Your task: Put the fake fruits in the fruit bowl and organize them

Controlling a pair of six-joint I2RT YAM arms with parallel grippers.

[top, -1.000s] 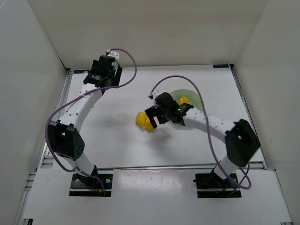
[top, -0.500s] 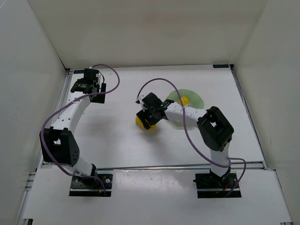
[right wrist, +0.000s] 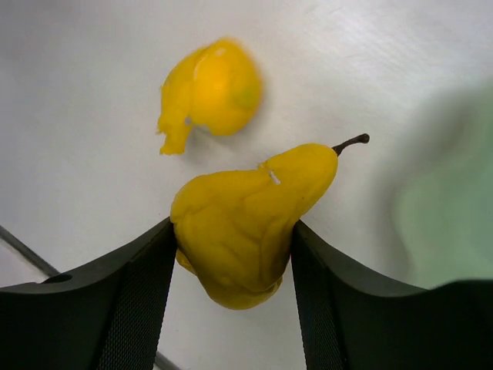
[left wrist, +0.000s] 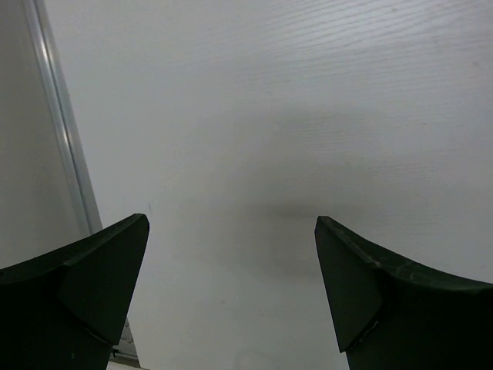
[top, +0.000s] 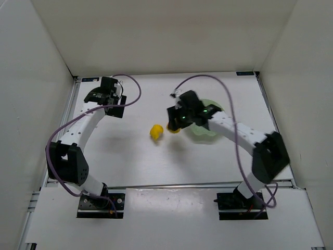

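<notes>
My right gripper grips a glossy yellow pear-shaped plastic fruit just beside the pale green scalloped bowl. A roundish yellow plastic fruit sits mid white table. My left gripper is spread wide near the far-left corner.

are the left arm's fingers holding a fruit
No, the left fingers stand wide apart over the white table, with nothing between them.
</notes>
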